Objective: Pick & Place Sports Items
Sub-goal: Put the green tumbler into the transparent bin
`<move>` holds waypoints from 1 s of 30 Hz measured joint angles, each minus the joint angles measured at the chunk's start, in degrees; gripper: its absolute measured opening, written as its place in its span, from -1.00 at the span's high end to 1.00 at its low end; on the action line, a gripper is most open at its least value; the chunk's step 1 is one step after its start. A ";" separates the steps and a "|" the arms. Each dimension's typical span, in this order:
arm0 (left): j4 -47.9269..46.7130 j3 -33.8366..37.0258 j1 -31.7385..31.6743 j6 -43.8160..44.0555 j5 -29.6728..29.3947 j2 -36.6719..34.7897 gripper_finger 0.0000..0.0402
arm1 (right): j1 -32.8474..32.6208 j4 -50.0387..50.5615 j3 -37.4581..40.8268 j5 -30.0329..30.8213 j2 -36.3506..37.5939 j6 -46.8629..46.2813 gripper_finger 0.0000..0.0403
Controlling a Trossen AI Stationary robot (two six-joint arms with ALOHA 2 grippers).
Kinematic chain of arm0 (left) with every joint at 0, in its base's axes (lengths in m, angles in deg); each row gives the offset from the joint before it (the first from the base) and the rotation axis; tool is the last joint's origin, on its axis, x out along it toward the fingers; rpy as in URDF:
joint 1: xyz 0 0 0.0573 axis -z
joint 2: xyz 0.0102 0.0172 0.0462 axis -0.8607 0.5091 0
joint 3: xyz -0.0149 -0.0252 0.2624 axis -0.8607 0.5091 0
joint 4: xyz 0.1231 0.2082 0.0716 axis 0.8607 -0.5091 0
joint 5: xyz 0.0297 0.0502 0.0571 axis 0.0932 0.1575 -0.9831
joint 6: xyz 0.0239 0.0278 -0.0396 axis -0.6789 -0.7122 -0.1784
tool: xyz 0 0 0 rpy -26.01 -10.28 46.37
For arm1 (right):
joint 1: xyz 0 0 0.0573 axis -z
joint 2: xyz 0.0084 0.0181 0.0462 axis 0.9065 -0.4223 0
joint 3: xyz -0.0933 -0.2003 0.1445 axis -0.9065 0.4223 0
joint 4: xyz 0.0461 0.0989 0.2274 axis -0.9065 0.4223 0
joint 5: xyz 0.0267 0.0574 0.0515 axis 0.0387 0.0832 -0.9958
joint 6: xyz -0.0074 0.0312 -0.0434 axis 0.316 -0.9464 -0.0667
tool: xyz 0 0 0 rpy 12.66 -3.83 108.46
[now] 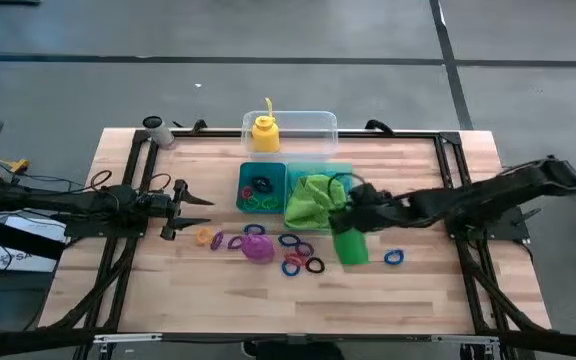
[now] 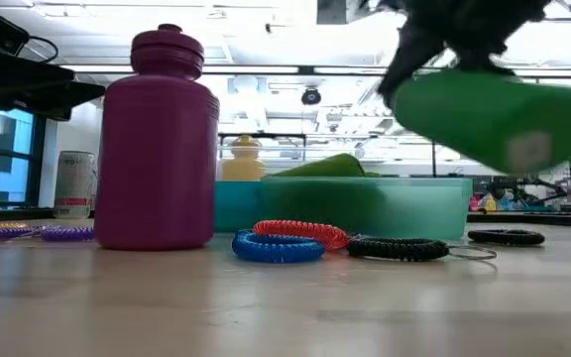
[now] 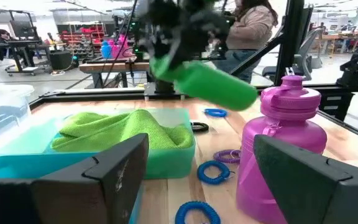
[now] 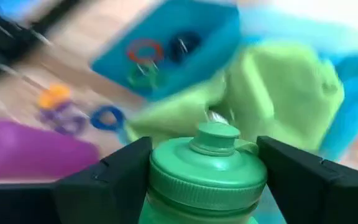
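Cap [image 4: 211,138] only in R wrist, green bottle [image 1: 350,245] held

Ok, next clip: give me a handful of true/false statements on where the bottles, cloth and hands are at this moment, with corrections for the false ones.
1. The right hand is shut on a green bottle, lifted off the table. True.
2. The purple bottle lies on its side in the low view. False: it stands upright on the table.
3. The lime-green cloth sits in the teal tray. True.
4. The yellow bottle is on the bare table beside the rings. False: it stands in the clear tub.
5. The left hand holds a ring. False: it is open and empty, left of the tray.
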 joint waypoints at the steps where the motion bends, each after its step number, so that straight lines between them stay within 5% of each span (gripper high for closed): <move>1: 0.01 0.01 0.00 0.00 0.00 0.01 -0.18 | 0.00 -0.97 0.00 1.26 1.27 1.03 0.00; 7: 0.00 0.00 0.00 0.00 0.00 0.02 -0.18 | 0.01 -11.42 0.00 11.67 6.93 12.93 0.00; 14: 0.00 0.00 0.01 0.00 0.02 0.02 -0.18 | 1.75 -32.87 0.00 21.37 8.89 38.07 0.00; 24: 0.00 0.01 0.00 0.00 0.00 0.00 -0.18 | 11.61 -52.43 0.00 18.87 4.56 61.71 0.00; 30: 0.00 0.01 0.01 0.01 0.01 0.02 -0.18 | 19.79 -64.20 0.00 11.13 -0.52 68.61 0.00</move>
